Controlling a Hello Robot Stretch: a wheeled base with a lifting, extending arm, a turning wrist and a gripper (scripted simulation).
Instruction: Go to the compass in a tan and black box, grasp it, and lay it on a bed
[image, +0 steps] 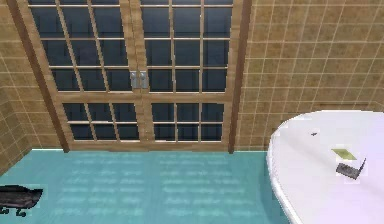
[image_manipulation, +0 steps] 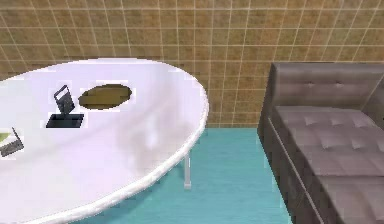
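Observation:
A white round table (image: 310, 185) stands at the forward view's lower right. On it lie a small flat greenish-tan thing (image: 343, 153) and a small grey box-like thing (image: 350, 169) near the edge. In the arm side view the same table (image_manipulation: 150, 120) spreads across the left, with a small dark upright thing on a black base (image_manipulation: 65, 108), a flat olive-brown oval (image_manipulation: 105, 95), and a small grey and green thing (image_manipulation: 10, 141) at the left edge. None of them can be told for a compass box.
Tall wooden glass-paned doors (image: 138, 75) span a brown tiled wall ahead, over teal floor (image: 150, 185). A dark piece of furniture stands on short curled feet on the floor at the forward view's lower left. A dark brown sofa (image_manipulation: 330, 135) stands at the arm side view's right.

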